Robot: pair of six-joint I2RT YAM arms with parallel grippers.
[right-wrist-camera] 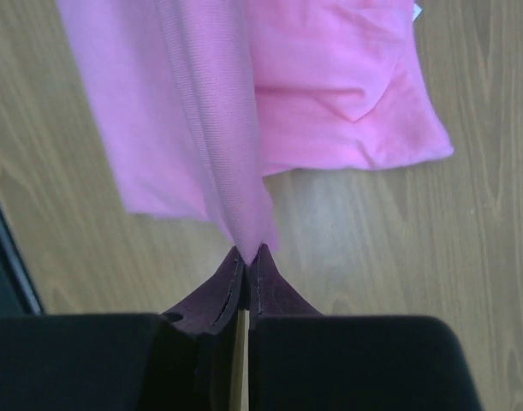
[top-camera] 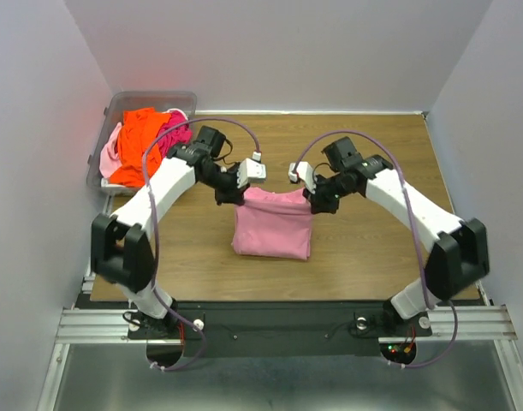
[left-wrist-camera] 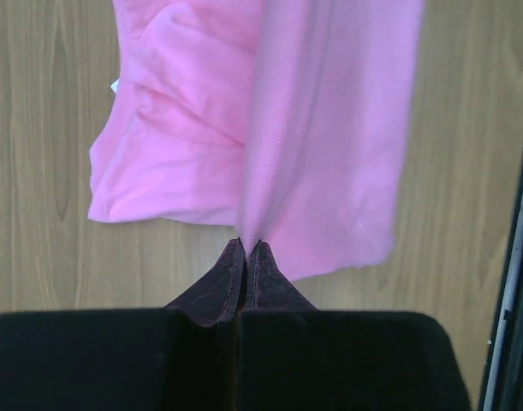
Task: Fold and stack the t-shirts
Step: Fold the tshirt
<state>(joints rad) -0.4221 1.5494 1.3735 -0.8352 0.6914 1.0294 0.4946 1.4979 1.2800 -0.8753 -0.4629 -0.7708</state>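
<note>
Left arm (top-camera: 163, 193) and right arm (top-camera: 415, 210): both reached inward over the table (top-camera: 372, 145).
Light pink t-shirt (top-camera: 272, 229): hung mid-table from both grippers, only its lower part resting on the table; looked light, limp and drapey.
Other t-shirts (top-camera: 139, 141): sat heaped in the clear bin (top-camera: 114, 104), far left.
Left gripper (left-wrist-camera: 246, 245): jaws were pinched shut on the shirt's left corner.
Right gripper (right-wrist-camera: 248, 250): likewise, on the right corner.
Best hold: corners or hem; how many layers each pinch held was unclear.

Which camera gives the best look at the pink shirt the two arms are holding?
The top external view: it shows the whole pink shirt held up between the left gripper and right gripper. Each wrist view shows only a pinched edge and part of the cloth below.
</note>
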